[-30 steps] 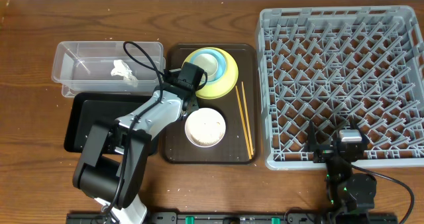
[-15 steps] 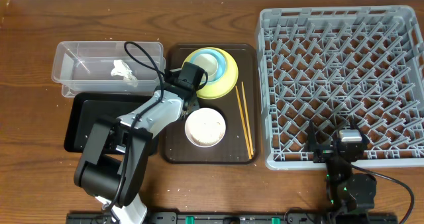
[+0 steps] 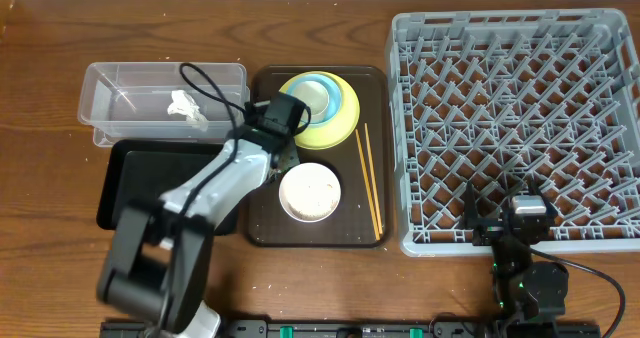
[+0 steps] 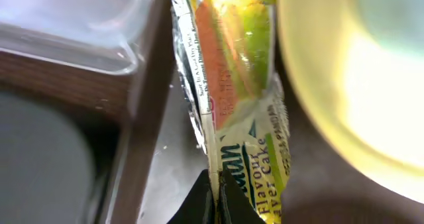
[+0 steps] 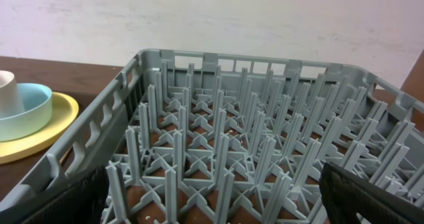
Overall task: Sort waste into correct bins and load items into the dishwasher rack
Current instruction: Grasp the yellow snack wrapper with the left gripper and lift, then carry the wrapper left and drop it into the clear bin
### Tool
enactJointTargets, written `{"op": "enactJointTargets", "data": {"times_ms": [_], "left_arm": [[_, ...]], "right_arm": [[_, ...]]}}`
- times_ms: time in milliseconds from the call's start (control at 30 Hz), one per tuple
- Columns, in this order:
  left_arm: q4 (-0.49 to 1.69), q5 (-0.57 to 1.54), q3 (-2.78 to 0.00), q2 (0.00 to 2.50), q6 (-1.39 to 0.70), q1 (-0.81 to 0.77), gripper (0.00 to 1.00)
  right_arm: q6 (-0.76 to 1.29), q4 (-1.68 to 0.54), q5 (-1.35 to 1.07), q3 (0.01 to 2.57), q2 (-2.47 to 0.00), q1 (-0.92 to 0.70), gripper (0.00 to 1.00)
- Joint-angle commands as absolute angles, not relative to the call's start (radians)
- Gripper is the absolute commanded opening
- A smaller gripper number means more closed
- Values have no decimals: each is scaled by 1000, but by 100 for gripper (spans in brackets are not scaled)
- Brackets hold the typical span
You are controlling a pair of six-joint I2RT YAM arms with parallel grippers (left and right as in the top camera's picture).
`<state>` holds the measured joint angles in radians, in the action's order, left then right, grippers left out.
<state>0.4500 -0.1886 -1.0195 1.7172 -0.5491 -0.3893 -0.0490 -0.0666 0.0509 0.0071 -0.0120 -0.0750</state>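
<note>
Snack wrapper [image 4: 232,98] lies long along the brown tray's [image 4: 142,118] edge, beside the yellow plate [image 4: 344,85]; left gripper [image 4: 216,194] pinches its near end. Right gripper [image 5: 215,197] gapes wide.

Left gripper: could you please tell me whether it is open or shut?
Shut on the wrapper: in the wrist view, the left gripper has its fingertips together, pinching the wrapper's lower edge.
</note>
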Motion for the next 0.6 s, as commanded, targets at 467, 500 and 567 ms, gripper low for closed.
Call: {"op": "enactJointTargets", "data": {"times_ms": [467, 500, 567], "left_arm": [[423, -192, -1016, 1278, -551, -320, 6], [412, -192, -1016, 1270, -551, -300, 6], [393, -192, -1016, 1268, -551, -263, 6]], "right_arm": [[-61, -70, 47, 5, -6, -65, 99], [-61, -70, 47, 5, -6, -65, 99], [-61, -70, 47, 5, -6, -65, 99]]}}
